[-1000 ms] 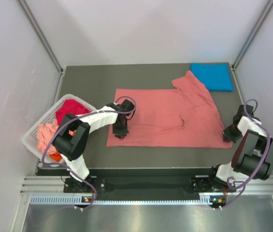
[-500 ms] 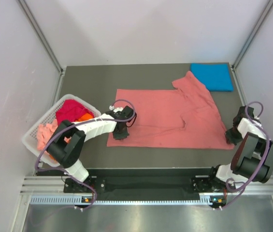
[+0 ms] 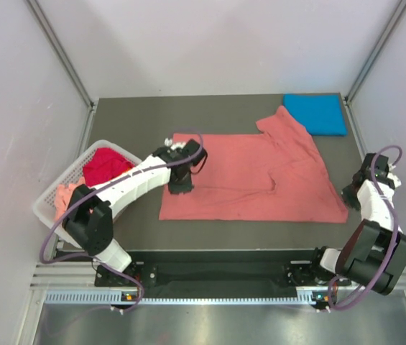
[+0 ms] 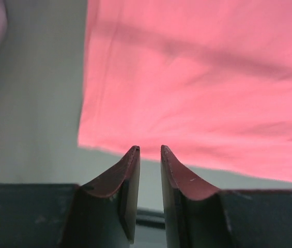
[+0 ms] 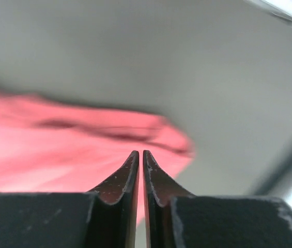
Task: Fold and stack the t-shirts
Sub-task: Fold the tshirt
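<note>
The left gripper (image 4: 150, 155) hangs with its dark jaws a narrow slit apart and nothing between them. In its wrist view the salmon-pink cotton t-shirt (image 3: 253, 172) starts just past the fingertips, one corner of the cloth lying toward 10 o'clock on the dark grey table (image 3: 131, 122). The right gripper (image 5: 140, 155) has its jaws pressed almost together. A rumpled corner of the same shirt lies just beyond its tips, and no cloth shows between them. From above, the salmon shirt lies spread flat in the middle of the table with its long axis running from 9 to 3 o'clock and one sleeve poking out toward 12. The left claw sits over the shirt's 9 o'clock end, just inside the near corner. The right claw sits at the 3 o'clock edge, close to the other near corner, so each arm is nearer its own end. A likely next step is for each claw to take its own near corner and carry it toward 12 o'clock. Farther out, a bright blue t-shirt (image 3: 315, 113), already folded into a square, rests at 1 o'clock in the far right corner. A white slatted plastic basket (image 3: 50, 192) at 9 o'clock holds a magenta shirt (image 3: 104, 165) and a pale pink one (image 3: 66, 198).
</note>
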`<state>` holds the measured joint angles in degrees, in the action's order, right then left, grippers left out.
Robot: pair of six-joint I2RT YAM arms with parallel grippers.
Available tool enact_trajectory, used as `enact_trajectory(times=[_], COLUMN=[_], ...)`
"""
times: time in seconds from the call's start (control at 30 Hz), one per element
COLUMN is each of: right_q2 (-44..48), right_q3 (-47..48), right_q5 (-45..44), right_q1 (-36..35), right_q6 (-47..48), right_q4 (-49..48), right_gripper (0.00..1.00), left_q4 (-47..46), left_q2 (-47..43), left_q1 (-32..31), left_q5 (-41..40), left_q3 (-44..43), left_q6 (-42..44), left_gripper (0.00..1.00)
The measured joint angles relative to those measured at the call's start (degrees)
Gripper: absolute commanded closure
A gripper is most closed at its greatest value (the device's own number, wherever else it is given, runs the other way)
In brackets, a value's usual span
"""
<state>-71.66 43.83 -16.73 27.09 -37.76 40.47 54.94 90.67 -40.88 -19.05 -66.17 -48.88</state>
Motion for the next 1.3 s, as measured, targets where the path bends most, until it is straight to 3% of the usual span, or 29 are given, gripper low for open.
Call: enact_trajectory(times=[0.17, 0.23, 0.47, 0.67, 0.83, 1.13, 1.2, 1.23, 1.3], right_q2=[3.80, 2.93, -1.73, -1.57, -1.11, -0.96, -0.70, -0.61, -0.44], right_q3=[0.68, 1.55, 2.78, 2.78, 2.75, 2.73, 2.73, 2.73, 2.73], right_q5=[11.87, 14.62, 17.53, 18.18, 18.82, 18.69, 18.56, 18.45, 17.94], right_q1=[-4.79, -8.31, -10.91, -9.51, -9.29, -6.69, -5.49, -4.90, -3.69], right_q6=[2.69, 2.75, 1.95, 1.16, 1.20, 2.86, 3.10, 3.17, 3.10], right_q4=[-6.34, -6.93, -5.29, -4.85, -4.90, -4.87, -4.85, -4.81, -4.11], right_gripper=[0.92, 0.91, 0.80, 0.78, 0.78, 0.78, 0.77, 0.75, 0.72], left_q4=[-1.16, -1.36, -0.26, -0.22, -0.48, -3.65, -4.94, -5.18, -5.86], left_q2=[3.65, 4.87, 5.70, 1.29, 1.29, 2.62, 3.39, 3.69, 3.72], left_q1=[3.17, 3.69, 4.07, 5.27, 5.90, 9.44, 9.46, 9.46, 9.38], left_q5=[0.26, 0.66, 0.68, 3.37, 3.69, 7.08, 7.89, 8.13, 8.59], left_q3=[-14.01, -14.23, -2.93, 5.46, 6.97, 9.73, 10.91, 11.15, 11.39], left_q6=[5.95, 7.69, 9.88, 10.49, 10.40, 10.45, 10.29, 9.99, 9.35], left_gripper=[0.79, 0.72, 0.57, 0.57, 0.58, 0.67, 0.75, 0.88, 0.97])
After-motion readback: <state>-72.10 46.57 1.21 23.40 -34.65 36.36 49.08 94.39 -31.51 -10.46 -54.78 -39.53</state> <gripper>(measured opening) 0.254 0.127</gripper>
